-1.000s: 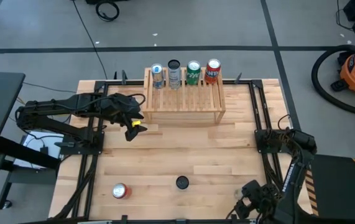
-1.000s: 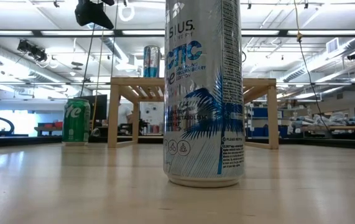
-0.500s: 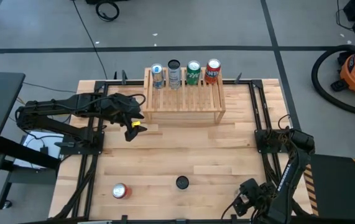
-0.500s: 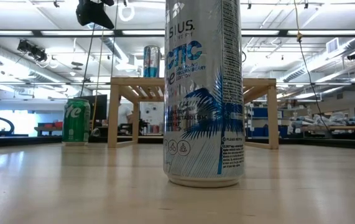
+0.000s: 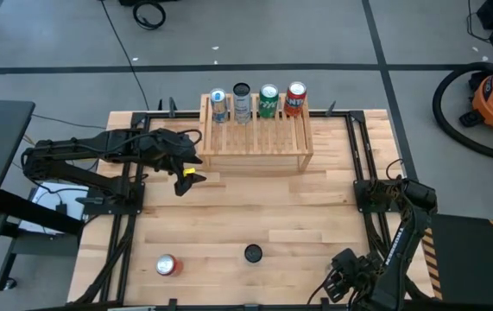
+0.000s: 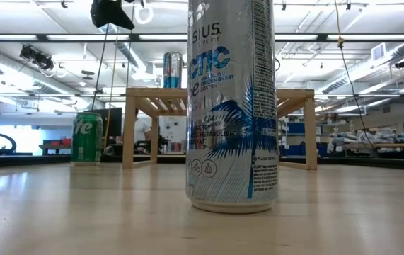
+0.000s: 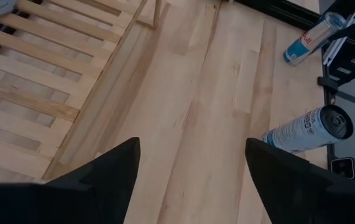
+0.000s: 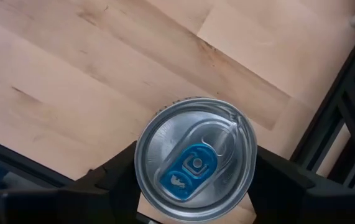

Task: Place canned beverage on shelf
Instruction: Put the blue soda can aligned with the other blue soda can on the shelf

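Note:
The shelf [image 5: 255, 142], a low light-wood slatted rack, stands at the table's far middle with several cans [image 5: 256, 102] upright along its far edge. My right gripper [image 8: 194, 171] is at the table's near right corner [image 5: 339, 281], pointing down and shut on a silver-topped can with a blue tab [image 8: 194, 155]. From the left wrist this can [image 7: 308, 42] is blue and silver. My left gripper [image 5: 183, 180] hangs open above the table by the shelf's left front corner, with nothing between its fingers [image 7: 193, 168]. My right gripper comes at the can from above, pointing down. Its two fingers [image 8: 112, 175] stand against opposite sides of the can's wall just under the top rim [image 8: 138, 163]. The can is upright; whether its base is on the table is hidden from this view.
A black-topped white can [image 5: 253, 253] stands near the table's near middle and fills the low view [image 6: 231, 106]. A silver-topped red can [image 5: 167, 265] stands at the near left. Dark frame rails [image 5: 363, 164] run along both table sides. A green can [image 6: 86, 137] shows left of the shelf.

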Robot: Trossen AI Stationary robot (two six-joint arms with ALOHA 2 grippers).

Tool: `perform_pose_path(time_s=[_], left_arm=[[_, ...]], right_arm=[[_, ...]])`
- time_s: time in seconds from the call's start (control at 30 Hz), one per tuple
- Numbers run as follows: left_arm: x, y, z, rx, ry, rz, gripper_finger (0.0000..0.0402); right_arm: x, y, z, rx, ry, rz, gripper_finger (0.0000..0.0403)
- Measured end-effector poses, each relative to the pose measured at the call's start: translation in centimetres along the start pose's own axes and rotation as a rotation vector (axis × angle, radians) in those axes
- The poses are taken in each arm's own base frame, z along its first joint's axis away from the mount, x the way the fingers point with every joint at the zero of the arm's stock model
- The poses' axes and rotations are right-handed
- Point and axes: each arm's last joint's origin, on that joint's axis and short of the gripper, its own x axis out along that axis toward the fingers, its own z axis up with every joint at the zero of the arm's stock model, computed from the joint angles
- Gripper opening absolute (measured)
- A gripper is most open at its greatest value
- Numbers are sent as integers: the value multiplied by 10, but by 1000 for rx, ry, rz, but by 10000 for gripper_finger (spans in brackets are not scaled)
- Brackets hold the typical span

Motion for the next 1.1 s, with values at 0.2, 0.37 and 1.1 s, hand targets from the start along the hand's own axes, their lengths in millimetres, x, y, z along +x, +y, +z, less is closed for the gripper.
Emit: perform_pose_path(time_s=[0.2,0.37,1.1], left_arm=[[0,0,0,0,0,0,299],[0,0,0,1,1,0,299],[0,-3,2,119,-5,-77,299]], right_arm=[[-2,2,3,-48,30,-2,242],[-21,10,21,-154,35,65,242],[-82,17,234,-755,-210,388,242]])
